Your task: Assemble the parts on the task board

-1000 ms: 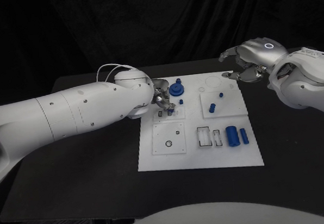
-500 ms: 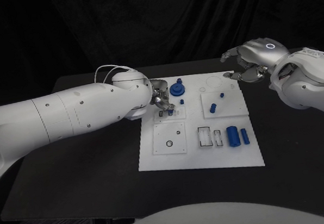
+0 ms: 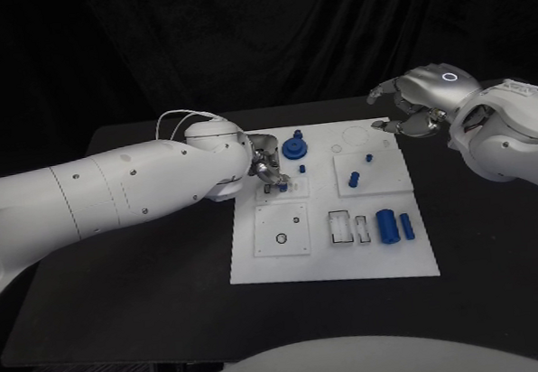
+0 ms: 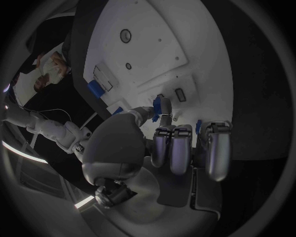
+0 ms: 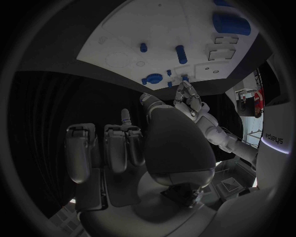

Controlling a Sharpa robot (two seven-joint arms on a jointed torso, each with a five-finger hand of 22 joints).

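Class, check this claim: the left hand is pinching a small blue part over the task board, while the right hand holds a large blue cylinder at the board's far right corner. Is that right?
Not quite. The right hand holds nothing: the right wrist view shows its fingers bare. The large blue cylinder lies on the task board. The left hand does pinch a small blue part.

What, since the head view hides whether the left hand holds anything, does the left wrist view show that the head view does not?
Left wrist view: the left hand pinches a small blue part over the task board. Head view: the right hand by the board's far right corner. Both: the board, the left hand, the big blue cylinder.
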